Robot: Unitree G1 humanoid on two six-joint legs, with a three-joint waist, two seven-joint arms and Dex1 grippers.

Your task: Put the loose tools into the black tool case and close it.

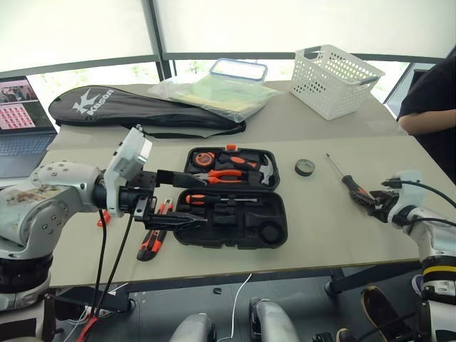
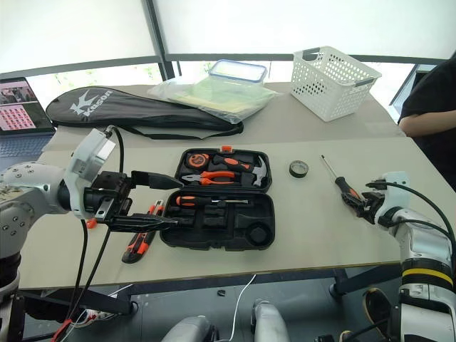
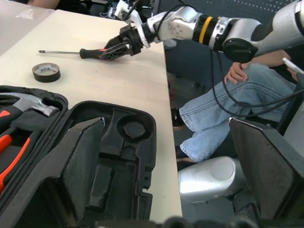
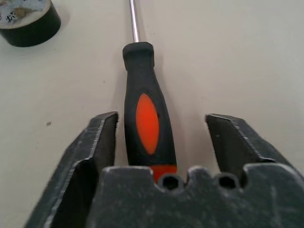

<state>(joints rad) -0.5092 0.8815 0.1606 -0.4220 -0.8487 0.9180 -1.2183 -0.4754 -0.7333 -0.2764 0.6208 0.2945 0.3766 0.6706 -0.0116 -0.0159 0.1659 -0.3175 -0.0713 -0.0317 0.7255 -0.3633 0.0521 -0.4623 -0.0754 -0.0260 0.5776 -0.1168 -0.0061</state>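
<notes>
Straddling the handle of a black-and-orange screwdriver (image 4: 146, 121) on the table (image 1: 313, 214), right gripper (image 4: 161, 135) with fingers partly spread and not yet clamped, tape roll (image 1: 305, 167) near the shaft. Hovering wide open and empty over the open black tool case (image 1: 231, 214), left gripper (image 1: 169, 198); utility knife (image 1: 150, 244) just beside the case

Beige table (image 1: 335, 214) sits in front of big windows (image 1: 299, 25) with white blinds down, daylight coming through. Laptop (image 1: 21, 125) on the left edge, white basket (image 1: 333, 80) at the back, dark floor (image 1: 299, 299) underneath.
</notes>
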